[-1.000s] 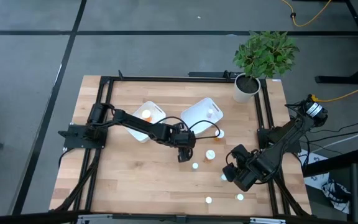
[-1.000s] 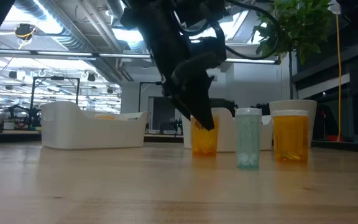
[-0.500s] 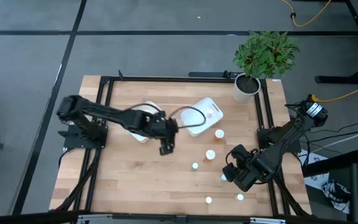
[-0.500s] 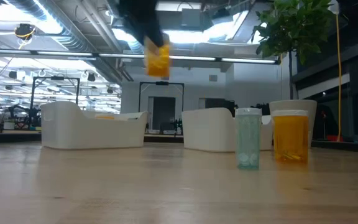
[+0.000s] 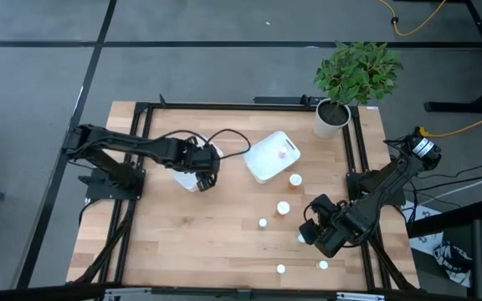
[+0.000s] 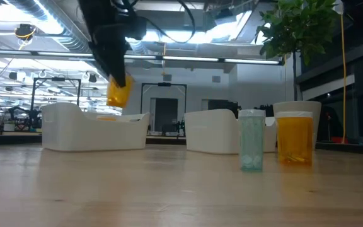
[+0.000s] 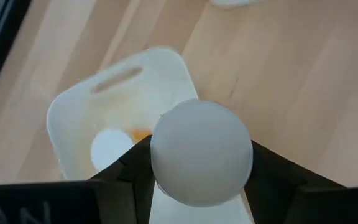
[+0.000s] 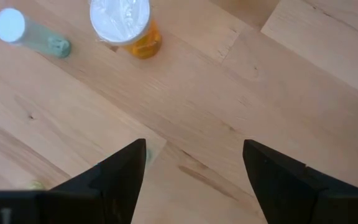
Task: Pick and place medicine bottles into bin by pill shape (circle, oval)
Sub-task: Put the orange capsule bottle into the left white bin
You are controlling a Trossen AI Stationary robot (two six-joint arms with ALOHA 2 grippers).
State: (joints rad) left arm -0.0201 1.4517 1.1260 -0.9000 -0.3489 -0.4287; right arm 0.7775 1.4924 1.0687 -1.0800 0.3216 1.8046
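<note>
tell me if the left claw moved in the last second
Yes. The left claw, shut on an orange bottle, went from mid-table leftward to over the left bin.

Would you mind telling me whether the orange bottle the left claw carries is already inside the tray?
Not yet: the orange bottle hangs in the shut left claw, above the left white tray.

A pale wooden table [image 5: 182, 242] with a black frame stands on a grey floor [image 5: 40, 67] crossed by dark seams. At one far corner of the table, a leafy green plant [image 5: 356, 68] grows in a white pot [image 5: 331, 119]. Yellow cable [image 5: 417, 25] trails across the floor beyond it. Seen level, the room behind is an open hall with ceiling ducts [image 6: 55, 25], strip lights [image 6: 244, 61] and a dark doorway [image 6: 164, 113].
</note>
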